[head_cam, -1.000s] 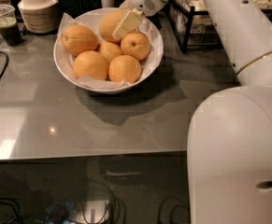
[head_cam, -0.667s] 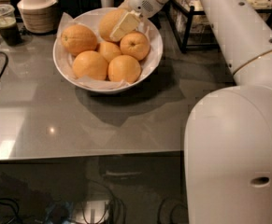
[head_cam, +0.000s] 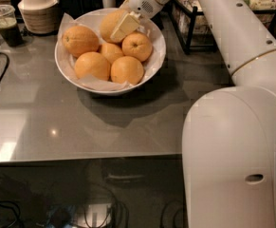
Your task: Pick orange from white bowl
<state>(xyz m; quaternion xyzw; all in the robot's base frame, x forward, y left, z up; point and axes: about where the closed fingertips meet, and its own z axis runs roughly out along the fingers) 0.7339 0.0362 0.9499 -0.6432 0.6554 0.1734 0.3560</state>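
I read the gripper (head_cam: 122, 26) pressed to the right face of the orange (head_cam: 107, 26), at the back of the bowl (head_cam: 159, 56) near the table's (head_cam: 42, 127) far edge; grip state: I cannot tell.

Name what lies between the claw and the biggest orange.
Nothing: camera view shows the claw touching the large dull yellow-orange orange at the back of the glossy white bowl.

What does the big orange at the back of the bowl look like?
The orange is the biggest one, with dull yellow-orange peel, a bit longer than round. It sits at the back of the white bowl, touching the smaller oranges in front. The gripper rests against its right side.
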